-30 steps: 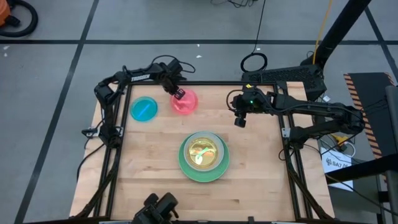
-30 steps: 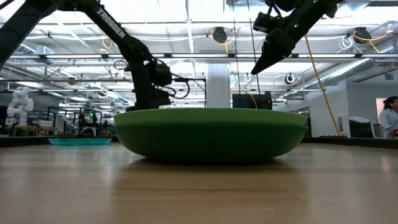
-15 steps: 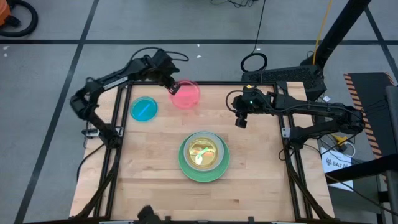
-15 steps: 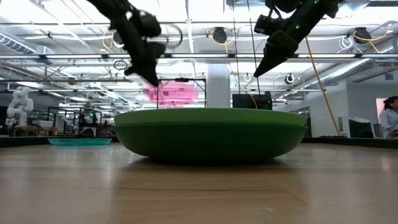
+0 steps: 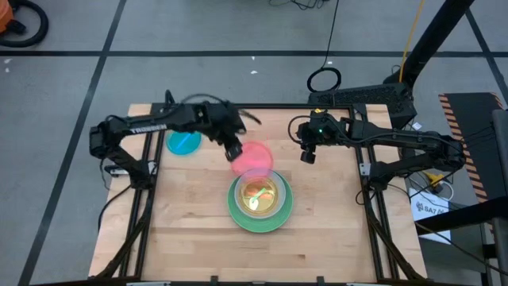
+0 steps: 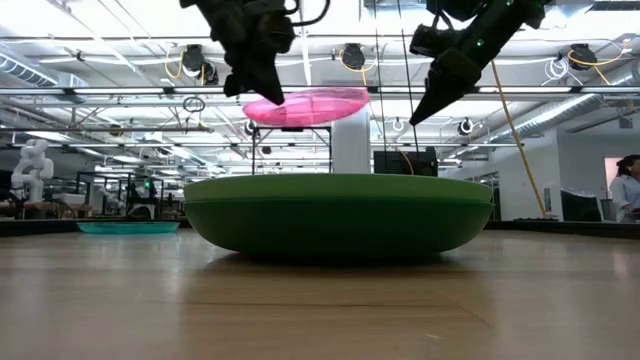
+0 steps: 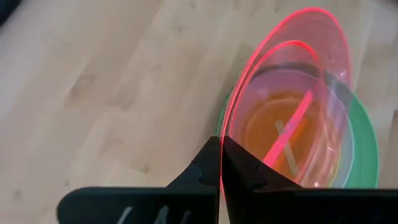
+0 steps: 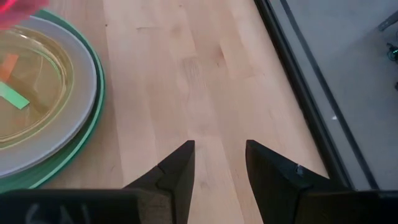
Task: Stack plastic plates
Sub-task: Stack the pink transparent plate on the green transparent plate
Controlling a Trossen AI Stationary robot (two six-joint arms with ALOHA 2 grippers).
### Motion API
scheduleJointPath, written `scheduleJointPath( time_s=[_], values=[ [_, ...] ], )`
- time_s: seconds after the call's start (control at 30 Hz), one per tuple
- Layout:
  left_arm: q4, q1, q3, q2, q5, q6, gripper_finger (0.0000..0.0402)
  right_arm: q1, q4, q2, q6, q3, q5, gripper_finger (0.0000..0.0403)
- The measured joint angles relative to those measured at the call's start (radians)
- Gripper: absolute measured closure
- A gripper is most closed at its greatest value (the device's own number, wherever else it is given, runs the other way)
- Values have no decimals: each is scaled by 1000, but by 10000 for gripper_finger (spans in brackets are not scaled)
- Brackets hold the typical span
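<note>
My left gripper (image 5: 234, 152) is shut on a translucent pink-red plate (image 5: 254, 156) and holds it in the air over the far left edge of the stack (image 5: 259, 199). The stack is a large green plate (image 6: 340, 215) on the table, with a pale plate (image 8: 74, 118) and a yellow-green plate (image 8: 31, 93) nested in it. A small blue plate (image 5: 184, 141) lies flat at the far left. My right gripper (image 5: 308, 155) hovers open right of the stack, with only bare wood between its fingers (image 8: 180, 168). My left gripper pinches the pink-red plate's rim (image 7: 225, 134) between its two fingers, at the plate's left edge. The fingers (image 6: 250, 80) slant down at it from the table's left. The plate (image 6: 305, 105) is lifted clear above the stack and sits almost level.
A black frame (image 5: 361, 171) runs along the table's edges. Bare wood lies near the front edge (image 5: 254, 254) and right of the stack (image 8: 205, 74). A person (image 6: 625, 185) stands far off in the room.
My left gripper has lifted the pink-red plate off the far part of the table. It has carried it up and toward the near and right edges, to a place above the stack. The plate has gone from lying on the wood to hanging clear.
</note>
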Motion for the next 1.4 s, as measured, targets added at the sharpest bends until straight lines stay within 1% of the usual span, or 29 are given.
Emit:
scheduleJointPath(
  time_s=[0.13,0.17,0.27,0.5,0.63,0.8,1.0,1.2,1.27,1.4],
  values=[
    [37,-76,0,40,-47,-28,398,16,-21,0,31,0,-74,268],
    [48,-91,0,55,-52,-33,398,29,-17,-2,37,-5,-78,268],
    [86,-123,0,98,-60,-46,398,70,-21,-16,43,-28,-77,268],
    [82,-156,1,183,-98,-129,399,148,-18,-104,88,-66,-75,268],
    [78,-174,0,217,-98,-151,399,174,-15,-157,114,-75,-73,268],
    [76,-187,1,217,-101,-185,397,204,-14,-178,154,-75,-70,268],
    [61,-217,1,218,-104,-199,394,237,-7,-172,159,-75,-69,268],
    [45,-238,1,228,-156,-218,393,256,-8,-172,167,-76,-67,268],
    [41,-239,1,227,-157,-217,393,257,-7,-172,167,-76,-45,268],
    [44,-238,1,227,-158,-207,392,257,-7,-172,174,-76,-38,268]
  ],
)
